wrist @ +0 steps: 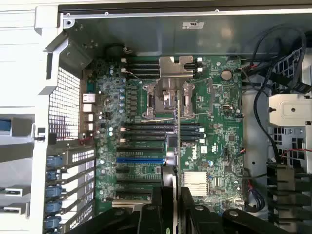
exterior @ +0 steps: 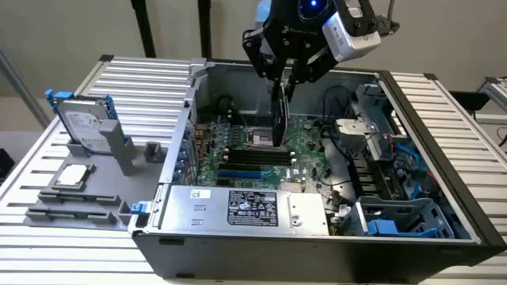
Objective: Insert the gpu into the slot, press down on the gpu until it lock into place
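The gpu (exterior: 279, 116) hangs upright on edge inside the open computer case (exterior: 443, 178), a thin black card with its lower end just above the green motherboard (exterior: 305, 154). My gripper (exterior: 284, 80) is shut on the card's upper edge. In the wrist view the gpu (wrist: 170, 165) appears edge-on as a dark strip running out from between my fingers (wrist: 155, 214), over the motherboard (wrist: 214, 136). Its far end lies near the CPU socket (wrist: 168, 100). A blue slot (wrist: 140, 159) and black slots lie beside the card's line; I cannot tell whether it touches any.
A silver hard drive in a blue bracket (exterior: 83, 124) stands on the slatted table at the exterior view's left, with a small flat part (exterior: 71, 175) in front of it. The power supply (exterior: 246, 208) fills the case front. Cables (exterior: 341, 148) and a drive cage (exterior: 396, 214) crowd the exterior view's right.
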